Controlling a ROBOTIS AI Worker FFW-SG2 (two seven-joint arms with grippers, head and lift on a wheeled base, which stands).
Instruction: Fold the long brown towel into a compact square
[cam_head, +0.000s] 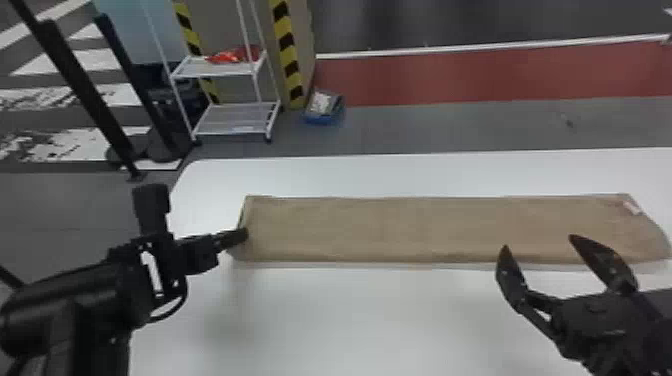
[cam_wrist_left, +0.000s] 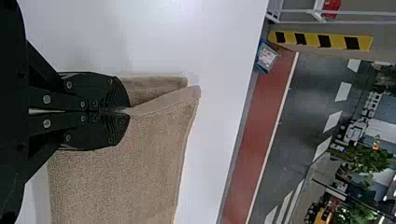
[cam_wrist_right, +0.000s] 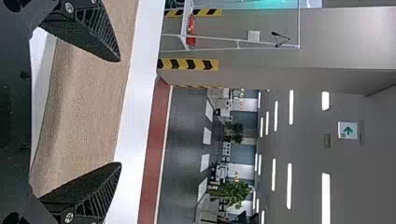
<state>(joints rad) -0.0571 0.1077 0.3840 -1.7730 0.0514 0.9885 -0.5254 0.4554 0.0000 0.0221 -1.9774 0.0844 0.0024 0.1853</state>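
A green arrow (cam_wrist_right: 348, 130) stands on a white sign (cam_wrist_right: 342, 137) in the right wrist view.

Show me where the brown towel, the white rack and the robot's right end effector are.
Brown towel (cam_head: 425, 227), head view: middle of its upper surface.
White rack (cam_head: 215, 69), head view: its upper shelf.
Right end effector (cam_head: 539, 240), head view: midway between its open fingertips.

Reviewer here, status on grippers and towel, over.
Left gripper shut on brown towel's left end. Right gripper open by its right half. Towel lying lengthwise across white table.
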